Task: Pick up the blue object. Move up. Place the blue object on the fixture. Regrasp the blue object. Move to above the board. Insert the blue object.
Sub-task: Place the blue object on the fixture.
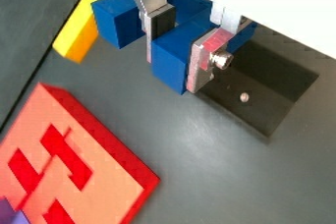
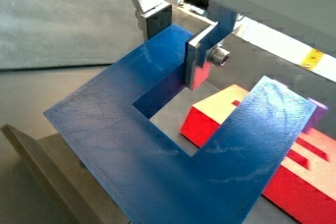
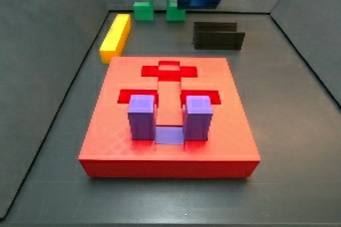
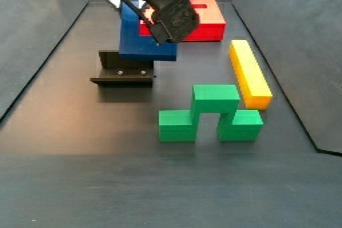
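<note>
Jaws of the gripper [image 1: 178, 33] clamp the blue object [image 4: 136, 40] above the fixture [image 4: 123, 73], green block [image 4: 209, 113] nearby.

— What's the floor [image 3: 286, 121] like?

— Dark grey and matt, filling the lower part of both side views, with faint scuffs and a soft, even sheen.

— And around it?

— A grey left wall [image 3: 40, 52] rises along the left edge of the frame, a right wall [image 3: 317, 32] along the right. In a side view, paler side walls [image 4: 20, 22] stand in the upper corners.

— Shadows?

— Short and soft.
</note>
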Motion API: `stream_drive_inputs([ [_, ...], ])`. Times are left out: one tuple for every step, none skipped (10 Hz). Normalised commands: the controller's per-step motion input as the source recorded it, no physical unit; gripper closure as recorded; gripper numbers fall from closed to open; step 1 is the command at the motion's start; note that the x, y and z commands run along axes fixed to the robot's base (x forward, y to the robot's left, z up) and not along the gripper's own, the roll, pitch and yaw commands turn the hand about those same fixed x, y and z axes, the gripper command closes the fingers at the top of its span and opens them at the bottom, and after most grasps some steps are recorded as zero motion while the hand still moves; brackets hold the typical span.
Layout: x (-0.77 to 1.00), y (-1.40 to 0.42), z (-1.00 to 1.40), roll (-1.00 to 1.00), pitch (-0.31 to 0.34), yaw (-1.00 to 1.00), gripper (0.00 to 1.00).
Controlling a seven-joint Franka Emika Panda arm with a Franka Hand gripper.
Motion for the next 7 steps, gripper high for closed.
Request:
stream_drive_inputs([
  [0.53, -0.26, -0.28, 0.1, 0.46, 0.15, 1.0],
  [0.7, -0.14, -0.07, 0.01, 0.391, 0.21, 1.0],
  [0.85, 0.0, 0.0, 0.0, 0.289, 0.3, 1.0],
  [0.93, 0.0, 0.0, 0.0, 0.174, 0.25, 1.0],
  [0.93, 0.0, 0.0, 0.0, 0.043, 0.19, 1.0],
  [0.93, 0.0, -0.09, 0.0, 0.037, 0.19, 1.0],
  [0.85, 0.0, -0.19, 0.0, 0.0, 0.2, 1.0],
])
